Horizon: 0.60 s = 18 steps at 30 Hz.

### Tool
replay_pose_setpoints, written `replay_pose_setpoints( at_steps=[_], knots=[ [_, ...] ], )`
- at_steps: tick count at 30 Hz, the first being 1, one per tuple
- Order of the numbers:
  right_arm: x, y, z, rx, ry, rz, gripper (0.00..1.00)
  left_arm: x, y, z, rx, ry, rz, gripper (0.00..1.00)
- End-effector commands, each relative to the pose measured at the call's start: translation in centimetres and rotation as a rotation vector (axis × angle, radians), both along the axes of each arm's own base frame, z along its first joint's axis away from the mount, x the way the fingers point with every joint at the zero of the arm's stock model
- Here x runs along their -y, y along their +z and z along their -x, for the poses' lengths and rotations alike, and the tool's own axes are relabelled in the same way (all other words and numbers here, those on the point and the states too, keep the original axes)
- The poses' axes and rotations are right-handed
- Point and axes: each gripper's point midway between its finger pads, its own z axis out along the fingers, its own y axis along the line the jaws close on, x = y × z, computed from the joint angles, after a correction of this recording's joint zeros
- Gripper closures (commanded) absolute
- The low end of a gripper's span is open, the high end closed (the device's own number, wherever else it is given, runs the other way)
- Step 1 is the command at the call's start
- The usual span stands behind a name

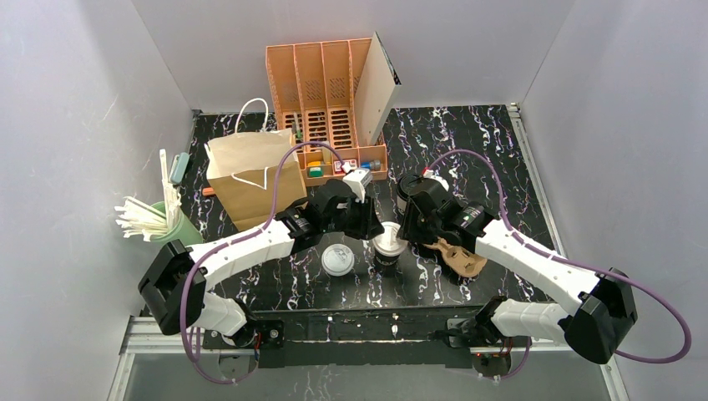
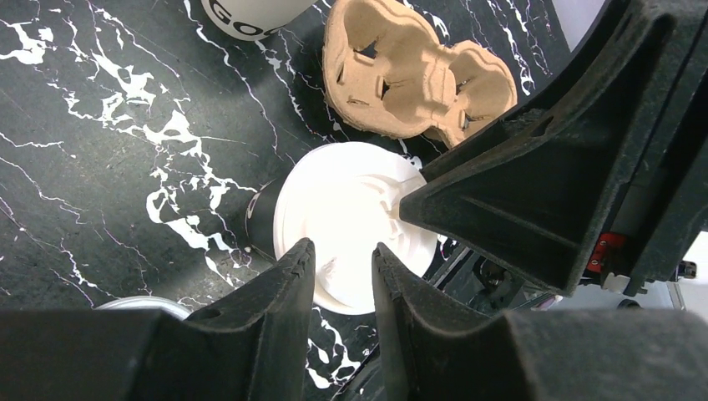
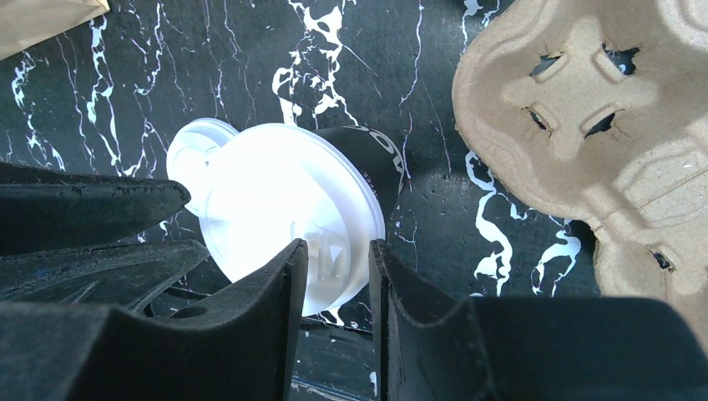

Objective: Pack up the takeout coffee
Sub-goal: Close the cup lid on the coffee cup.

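Note:
A black cup with a white lid [image 1: 386,245] stands at the table's middle; it also shows in the left wrist view [image 2: 351,225] and the right wrist view [image 3: 284,200]. My left gripper [image 1: 373,227] [image 2: 344,251] hovers over the lid's left edge with its jaws a narrow gap apart and nothing between them. My right gripper [image 1: 407,234] [image 3: 338,246] is over the lid's right side, its jaws also narrowly apart above the raised spout. A white paper cup with a black lid [image 1: 409,185] stands behind the right gripper; its printed side [image 2: 250,10] shows in the left wrist view.
A brown pulp cup carrier [image 1: 457,255] [image 2: 417,71] [image 3: 601,125] lies right of the cups. A flat white lid [image 1: 336,261] lies left of them. A brown paper bag [image 1: 250,175], an orange organizer [image 1: 330,92] and a green cup of straws [image 1: 167,219] stand behind and left.

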Motion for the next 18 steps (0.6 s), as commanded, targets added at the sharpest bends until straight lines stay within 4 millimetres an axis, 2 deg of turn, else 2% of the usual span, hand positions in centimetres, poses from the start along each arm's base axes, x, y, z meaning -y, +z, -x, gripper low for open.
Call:
replay_pose_setpoints(
  at_steps=[1, 18],
  knots=[
    [0.0, 0.2, -0.5, 0.018, -0.009, -0.006, 0.59, 0.5, 0.5, 0.1, -0.01, -0.014, 0.007, 0.71],
    [0.0, -0.5, -0.2, 0.001, 0.0, 0.006, 0.62, 0.2, -2.0, 0.3, -0.057, -0.008, -0.048, 0.82]
  ],
)
